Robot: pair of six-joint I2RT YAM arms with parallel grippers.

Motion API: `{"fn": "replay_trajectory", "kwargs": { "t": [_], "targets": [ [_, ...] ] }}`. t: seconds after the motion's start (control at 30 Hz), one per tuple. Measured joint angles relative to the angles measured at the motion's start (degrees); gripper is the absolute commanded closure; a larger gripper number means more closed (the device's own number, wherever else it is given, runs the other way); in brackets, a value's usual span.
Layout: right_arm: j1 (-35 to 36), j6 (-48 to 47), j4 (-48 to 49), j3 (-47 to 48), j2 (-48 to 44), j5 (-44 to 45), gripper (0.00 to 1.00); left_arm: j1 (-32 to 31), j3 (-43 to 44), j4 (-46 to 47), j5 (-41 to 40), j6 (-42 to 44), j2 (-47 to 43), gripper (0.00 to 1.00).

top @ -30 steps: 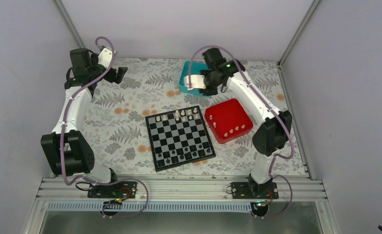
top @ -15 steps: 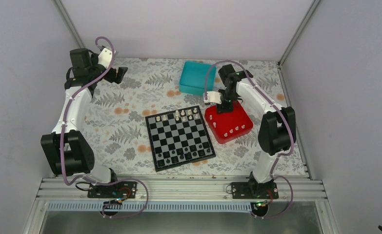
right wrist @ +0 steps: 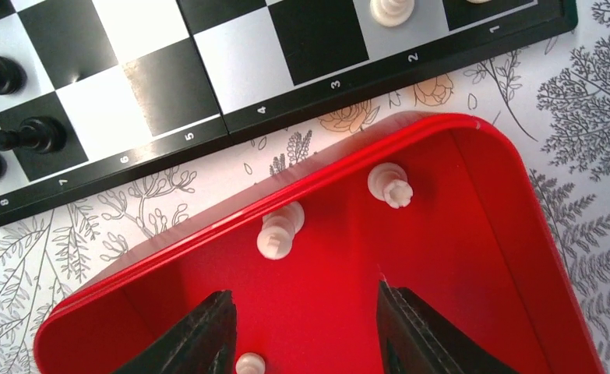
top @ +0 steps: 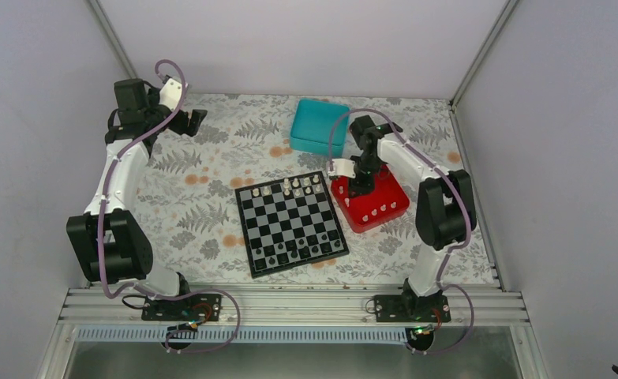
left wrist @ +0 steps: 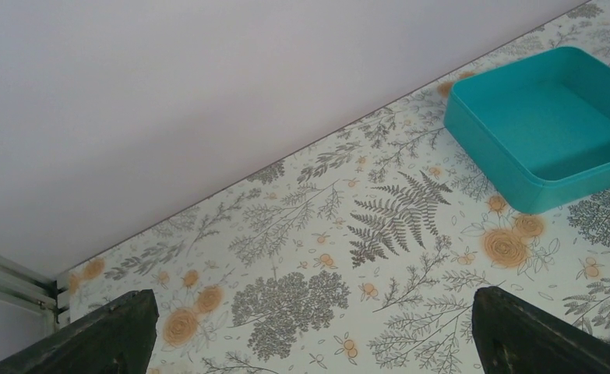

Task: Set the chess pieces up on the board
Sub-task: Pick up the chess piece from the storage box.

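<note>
The board (top: 291, 223) lies mid-table, with several white pieces (top: 290, 188) on its far rows and dark pieces (top: 297, 251) on its near rows. More white pieces (top: 376, 210) lie in the red tray (top: 388, 193) to its right. My right gripper (top: 359, 188) is open and empty, pointing down into the tray. In the right wrist view the right gripper (right wrist: 303, 300) hovers over the tray floor (right wrist: 442, 312), with white pieces (right wrist: 280, 231) just ahead of it and one (right wrist: 248, 364) by its left finger. My left gripper (top: 193, 120) is open and empty at the far left.
A teal box (top: 319, 126) stands at the back, behind the red tray; in the left wrist view the box (left wrist: 543, 132) looks empty. The left gripper (left wrist: 313, 327) hangs over the floral tablecloth. The board's edge (right wrist: 208, 70) lies close to the tray's rim.
My right arm has swung from over the teal box to the red tray and come down toward it. The left arm has not moved.
</note>
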Motion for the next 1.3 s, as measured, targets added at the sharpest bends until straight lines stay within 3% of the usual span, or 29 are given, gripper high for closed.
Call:
{"fn": "replay_trajectory", "kwargs": {
  "t": [0.57,0.77,1.07,1.3],
  "targets": [
    [1.11,0.02,2.08,-3.41,3.45,-0.35,0.53,0.00,0.00,-0.26,0.00,0.00,0.17,0.00],
    [1.11,-0.20,3.17,-3.41,3.67,-0.96,0.64,0.00,0.00,-0.26,0.00,0.00,0.17,0.00],
    [1.11,-0.13,4.24,-3.76,4.46,-1.40,0.90,0.00,0.00,-0.28,0.00,0.00,0.17,0.00],
    [0.94,-0.15,3.82,-3.69,3.72,-0.35,0.92,0.00,0.00,-0.28,0.00,0.00,0.20,0.00]
  ]
}}
